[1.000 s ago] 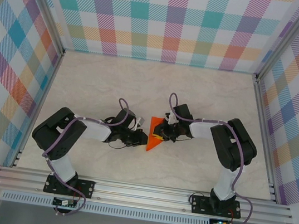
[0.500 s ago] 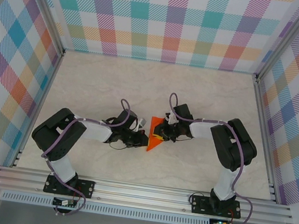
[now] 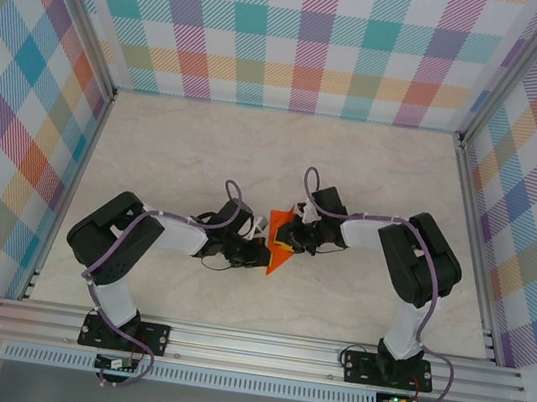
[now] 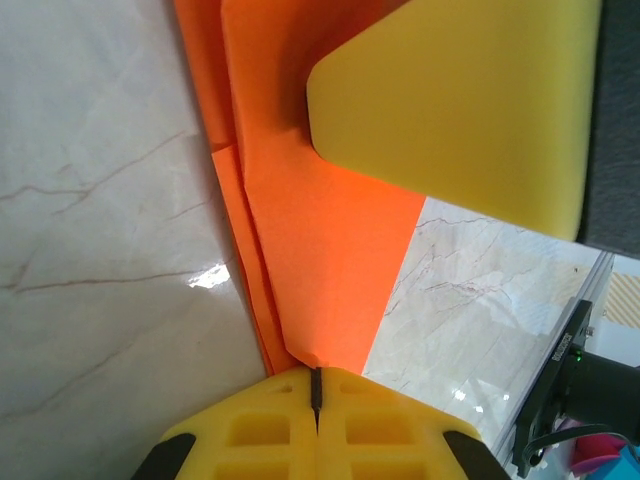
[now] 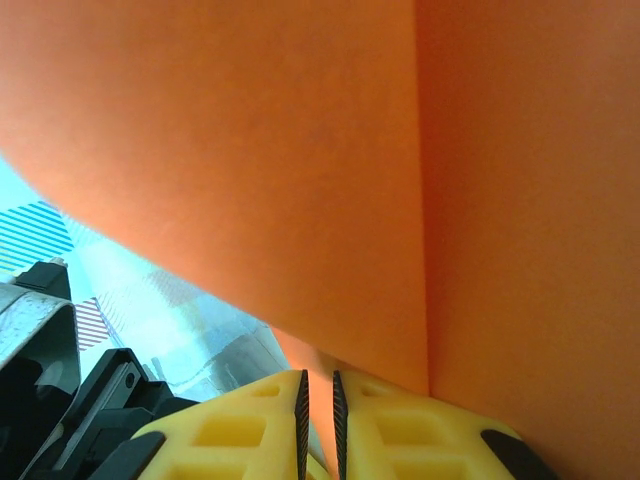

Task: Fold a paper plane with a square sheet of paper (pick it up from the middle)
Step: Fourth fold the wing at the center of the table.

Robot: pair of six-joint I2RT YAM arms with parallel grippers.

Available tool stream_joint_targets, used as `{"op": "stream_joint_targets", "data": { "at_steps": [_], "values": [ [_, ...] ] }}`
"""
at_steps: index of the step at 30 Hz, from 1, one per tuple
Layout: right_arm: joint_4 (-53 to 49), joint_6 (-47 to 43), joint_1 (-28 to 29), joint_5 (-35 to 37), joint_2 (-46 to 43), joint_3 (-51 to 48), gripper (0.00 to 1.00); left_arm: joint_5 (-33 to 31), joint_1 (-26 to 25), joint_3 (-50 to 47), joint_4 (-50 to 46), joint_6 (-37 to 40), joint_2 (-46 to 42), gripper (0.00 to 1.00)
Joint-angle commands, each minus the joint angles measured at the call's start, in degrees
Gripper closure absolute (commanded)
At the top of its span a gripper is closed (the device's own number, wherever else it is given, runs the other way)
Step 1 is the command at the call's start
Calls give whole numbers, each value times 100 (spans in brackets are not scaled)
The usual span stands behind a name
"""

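- The orange sheet (image 3: 279,256) lies part-folded on the pale worktop (image 3: 286,153), between the two arms and a little toward the near side. It is well away from the checked walls (image 3: 313,36).
- The left tool (image 4: 316,392) is clamped shut, its yellow pads meeting on the paper's near tip, so it has hold of the sheet.
- The right tool (image 5: 318,398) stands at a narrow slit with orange paper running down into it. I'd say it is pinching the sheet from the far side. One of its yellow fingers (image 4: 450,100) sits over the paper in the left wrist view.
- My guess is that a fold is being set. To do it well, one tool should act as the anchor while the other draws along the crease, low and slow. Pulling in opposite directions would be a mistake (thin paper like this tears or buckles quickly).
- In the left wrist view the layers along the left side look stepped rather than flush. They are worth squaring up before pressing hard, if they are meant to line up.
- The right-hand free edge slants across bare marble, with nothing under it to catch.
- There is plenty of open worktop on every side. The only tight spot is between the two tools, which sit just beside each other, so any swing should go outward.
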Motion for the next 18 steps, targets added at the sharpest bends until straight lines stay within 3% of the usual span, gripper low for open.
{"op": "stream_joint_targets", "data": {
  "at_steps": [1, 10, 18],
  "values": [
    [-387, -68, 11, 222, 58, -187, 83, -90, -120, -144, -173, 12, 67, 100],
    [-439, -87, 11, 264, 58, -169, 83, -130, -147, -385, -49, -207, -180, 92],
    [-455, -87, 11, 265, 62, -160, 83, -52, -180, -400, -181, -191, -249, 91]
  ]
}}
